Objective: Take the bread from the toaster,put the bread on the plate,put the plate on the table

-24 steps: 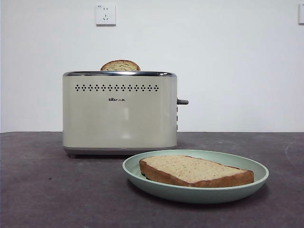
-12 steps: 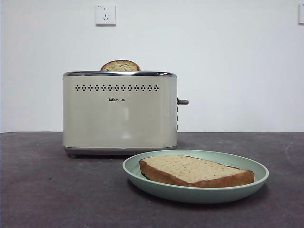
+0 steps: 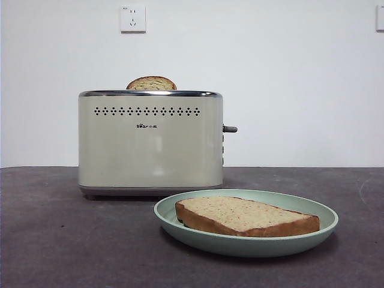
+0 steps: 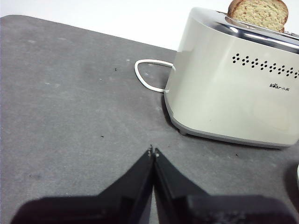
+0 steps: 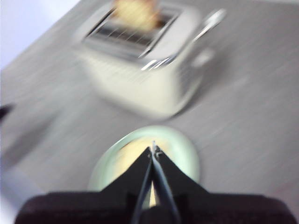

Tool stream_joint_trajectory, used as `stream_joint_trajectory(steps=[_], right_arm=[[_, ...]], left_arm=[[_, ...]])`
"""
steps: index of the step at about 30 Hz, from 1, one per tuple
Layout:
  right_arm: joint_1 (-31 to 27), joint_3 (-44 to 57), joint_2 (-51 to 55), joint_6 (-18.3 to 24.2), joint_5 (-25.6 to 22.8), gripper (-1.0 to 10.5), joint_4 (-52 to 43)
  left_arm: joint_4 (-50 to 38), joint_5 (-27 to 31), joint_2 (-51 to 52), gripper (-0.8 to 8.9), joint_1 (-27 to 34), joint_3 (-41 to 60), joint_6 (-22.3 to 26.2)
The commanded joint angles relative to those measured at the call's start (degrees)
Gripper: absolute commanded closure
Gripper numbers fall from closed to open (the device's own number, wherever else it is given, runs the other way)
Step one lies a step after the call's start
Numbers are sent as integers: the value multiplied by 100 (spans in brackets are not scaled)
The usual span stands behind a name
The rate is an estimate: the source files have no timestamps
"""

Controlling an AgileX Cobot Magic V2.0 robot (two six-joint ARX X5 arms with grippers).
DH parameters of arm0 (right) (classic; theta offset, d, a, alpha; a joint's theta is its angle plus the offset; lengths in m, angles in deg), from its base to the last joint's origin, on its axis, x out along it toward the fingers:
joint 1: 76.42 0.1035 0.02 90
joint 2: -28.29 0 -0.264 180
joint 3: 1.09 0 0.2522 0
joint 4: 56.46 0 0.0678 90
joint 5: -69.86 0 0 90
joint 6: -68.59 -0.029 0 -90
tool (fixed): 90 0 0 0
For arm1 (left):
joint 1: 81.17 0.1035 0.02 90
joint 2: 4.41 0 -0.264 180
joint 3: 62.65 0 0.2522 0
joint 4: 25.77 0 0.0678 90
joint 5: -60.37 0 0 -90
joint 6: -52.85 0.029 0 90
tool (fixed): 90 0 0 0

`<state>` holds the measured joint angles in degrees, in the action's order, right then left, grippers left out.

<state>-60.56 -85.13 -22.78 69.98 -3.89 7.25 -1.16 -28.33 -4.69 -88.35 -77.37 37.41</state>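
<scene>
From the front, the bread [image 3: 247,216] lies flat on the plate [image 3: 180,223] on the bench [image 3: 54,240] before the toaster [image 3: 150,144]; each wrist view shows its claw, left [image 4: 153,153] and right [image 5: 153,150], closed and empty.

I see a white wall socket [image 3: 133,18] high on the pale wall [image 3: 288,84], above the second bread slice [image 3: 151,83], whose domed top pokes up behind the chrome rim. From my left wrist camera, a white power cord [image 4: 148,77] loops flat beside the appliance's end. Another white fitting [image 3: 380,17] sits cut off by the frame at top right.
</scene>
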Motion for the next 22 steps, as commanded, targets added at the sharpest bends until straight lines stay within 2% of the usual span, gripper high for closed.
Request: stream_joint_trajectory(steps=[1, 5, 9, 13, 17, 22], right_arm=[[-452, 485, 153, 413, -146, 946, -1167], [-1067, 1738, 741, 37, -170, 946, -2625], [-1561, 3429, 1521, 37, -170, 946, -3742], [-1700, 5071, 2470, 42, -173, 946, -4621], [-1698, 6231, 3414, -76, -168, 946, -4885], [-1700, 6933, 4155, -420, -363, 946, -4878]], left_arm=[[-31, 11, 13, 817, 15, 72, 90], [-28, 9, 13, 817, 15, 72, 90], [-28, 11, 13, 817, 15, 72, 90], [-28, 11, 13, 817, 15, 72, 90], [-31, 11, 13, 817, 15, 72, 90], [-28, 11, 13, 817, 15, 72, 90]])
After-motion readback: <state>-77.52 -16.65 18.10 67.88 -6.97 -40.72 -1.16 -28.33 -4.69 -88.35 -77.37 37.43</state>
